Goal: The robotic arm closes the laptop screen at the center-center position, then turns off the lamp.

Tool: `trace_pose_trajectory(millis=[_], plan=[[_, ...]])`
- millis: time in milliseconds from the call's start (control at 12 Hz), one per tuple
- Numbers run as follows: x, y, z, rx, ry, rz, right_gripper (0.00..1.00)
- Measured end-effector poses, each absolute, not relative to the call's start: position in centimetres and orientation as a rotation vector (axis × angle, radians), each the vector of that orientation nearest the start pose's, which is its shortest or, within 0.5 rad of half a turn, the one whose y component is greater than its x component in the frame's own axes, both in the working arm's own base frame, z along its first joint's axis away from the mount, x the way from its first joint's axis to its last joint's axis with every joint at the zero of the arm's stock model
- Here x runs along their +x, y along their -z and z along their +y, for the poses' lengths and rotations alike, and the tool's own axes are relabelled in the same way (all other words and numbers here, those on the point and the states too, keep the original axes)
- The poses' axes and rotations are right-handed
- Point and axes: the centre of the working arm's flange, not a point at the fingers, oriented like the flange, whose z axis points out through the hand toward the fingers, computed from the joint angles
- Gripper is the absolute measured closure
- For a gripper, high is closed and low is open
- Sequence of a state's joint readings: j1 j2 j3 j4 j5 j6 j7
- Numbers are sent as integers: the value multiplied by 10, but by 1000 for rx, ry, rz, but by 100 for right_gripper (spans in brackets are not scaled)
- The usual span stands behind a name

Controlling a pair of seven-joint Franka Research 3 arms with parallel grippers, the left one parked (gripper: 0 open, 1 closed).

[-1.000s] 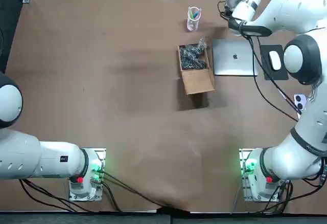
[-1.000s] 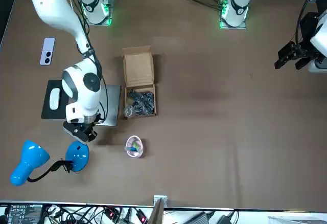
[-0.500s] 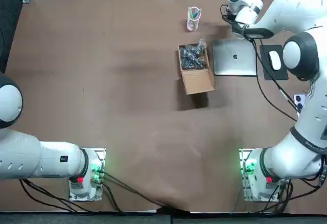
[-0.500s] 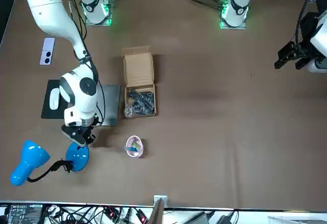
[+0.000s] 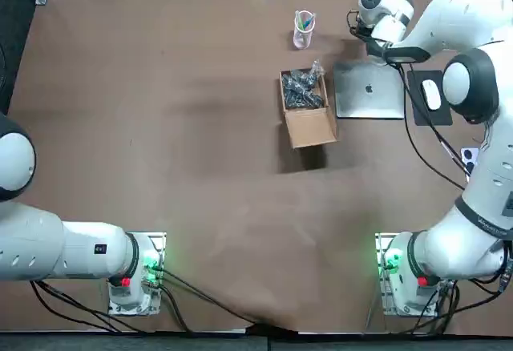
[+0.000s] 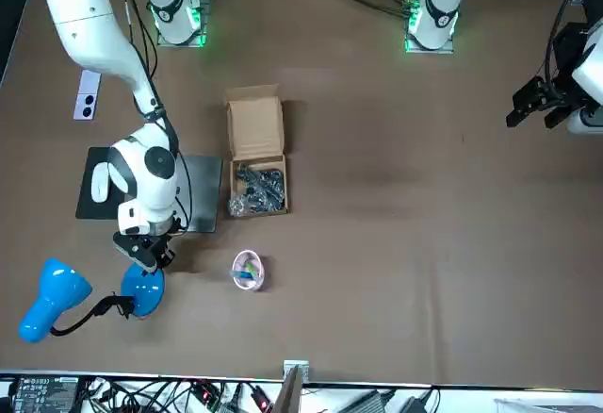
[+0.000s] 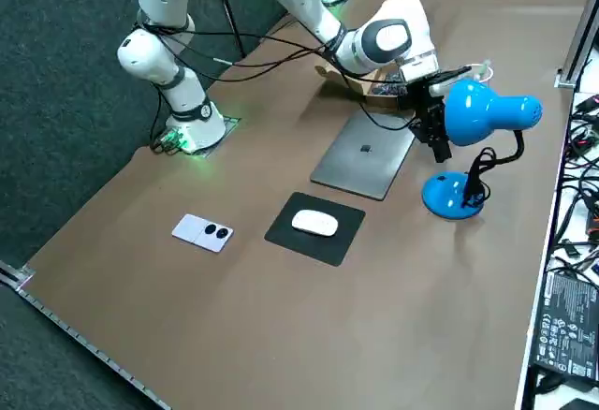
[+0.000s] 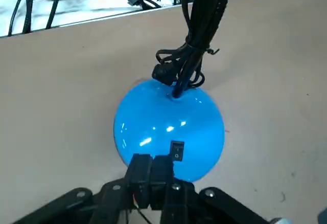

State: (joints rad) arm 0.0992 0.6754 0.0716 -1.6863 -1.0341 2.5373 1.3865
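Note:
The silver laptop [image 5: 369,89] lies closed on the table, also seen in the right side view [image 7: 363,153]. The blue lamp stands beyond its far edge, with a round base [image 6: 143,290] and its head [image 6: 52,298] bent sideways. My right gripper [image 8: 152,158] is shut with nothing held. It hangs just above the base [image 8: 168,127], fingertips close to the small black switch [image 8: 177,150]. In the right side view the gripper [image 7: 435,139] sits just left of the lamp head [image 7: 487,110] and above the base [image 7: 452,195]. The lamp does not show in the top view.
An open cardboard box [image 5: 306,106] with dark items sits left of the laptop. A pink cup with pens [image 5: 304,29] stands behind it. A white mouse [image 5: 431,94] on a black pad and a phone [image 5: 470,159] lie to the right. Lamp cable [image 8: 196,35] rises from the base.
My right gripper has moved off the laptop's far edge toward the lamp base and now hangs over it. The laptop and the lamp have not moved.

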Motion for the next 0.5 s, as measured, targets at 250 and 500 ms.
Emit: trace_pose_trajectory(millis=[250, 500], plan=[[683, -215, 113, -3242, 946, 659, 98], [683, -208, 109, -3242, 937, 654, 98]])
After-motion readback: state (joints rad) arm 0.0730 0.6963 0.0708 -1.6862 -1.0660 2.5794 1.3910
